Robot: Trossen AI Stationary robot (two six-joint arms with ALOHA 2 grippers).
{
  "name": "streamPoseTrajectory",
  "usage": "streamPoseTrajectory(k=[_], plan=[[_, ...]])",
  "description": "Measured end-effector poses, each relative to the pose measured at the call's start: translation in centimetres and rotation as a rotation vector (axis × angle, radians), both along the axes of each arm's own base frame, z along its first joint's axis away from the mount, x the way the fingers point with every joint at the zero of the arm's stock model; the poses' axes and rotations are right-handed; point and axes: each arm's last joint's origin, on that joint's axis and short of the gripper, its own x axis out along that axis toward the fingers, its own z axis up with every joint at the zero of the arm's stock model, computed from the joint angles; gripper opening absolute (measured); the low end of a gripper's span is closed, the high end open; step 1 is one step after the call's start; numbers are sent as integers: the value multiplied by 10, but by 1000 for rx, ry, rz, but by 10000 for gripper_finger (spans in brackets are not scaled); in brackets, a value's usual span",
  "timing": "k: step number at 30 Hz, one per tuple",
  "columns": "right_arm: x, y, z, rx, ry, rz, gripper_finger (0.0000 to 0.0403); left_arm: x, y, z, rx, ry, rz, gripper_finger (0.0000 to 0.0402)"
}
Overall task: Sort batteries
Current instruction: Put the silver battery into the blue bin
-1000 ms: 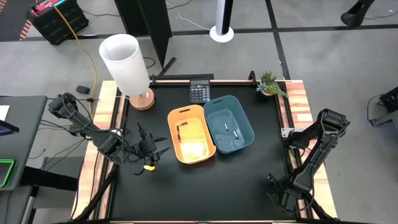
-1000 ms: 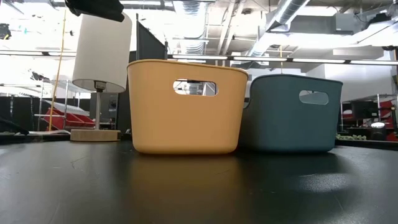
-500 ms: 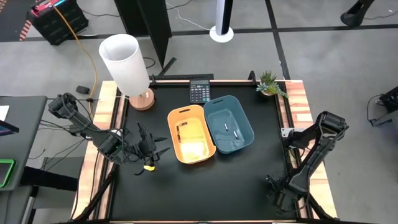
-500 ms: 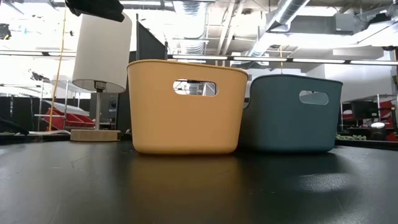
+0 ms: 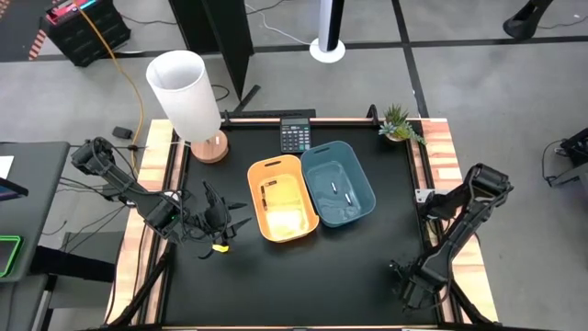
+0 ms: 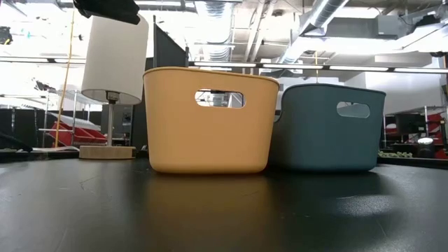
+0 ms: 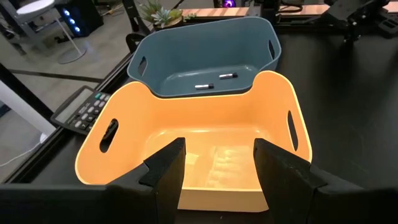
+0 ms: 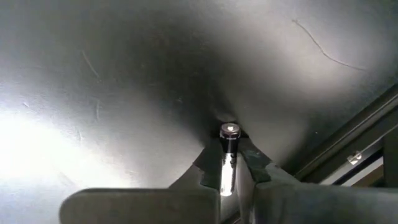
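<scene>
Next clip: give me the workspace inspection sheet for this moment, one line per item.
Surface: black table, wood-edged sides.
Job's things: two batteries in the blue bin; one dark battery in the orange bin; one battery between the right gripper's jaws.
Clutter: calculator, lamp, small plant along the far edge.
Grippers: left gripper open, beside the orange bin; right gripper at the near right corner, low to the table, jaws closed on the battery.
Cables: yellow cable hanging from above beyond the lamp.
Surroundings: workshop room; nobody seen.
</scene>
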Motion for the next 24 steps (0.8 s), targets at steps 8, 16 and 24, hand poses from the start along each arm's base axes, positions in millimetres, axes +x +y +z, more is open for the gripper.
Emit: streamPoseTrajectory(k=[8,16,24], plan=[[8,-5,0,18,8,24,9,0,0,0,0,0,0,185],[12,-6,2,15,4,38,5,0,0,0,0,-1,1,185],[19,-2,13,-46,-54,59,4,0,0,0,-1,-2,1,185]])
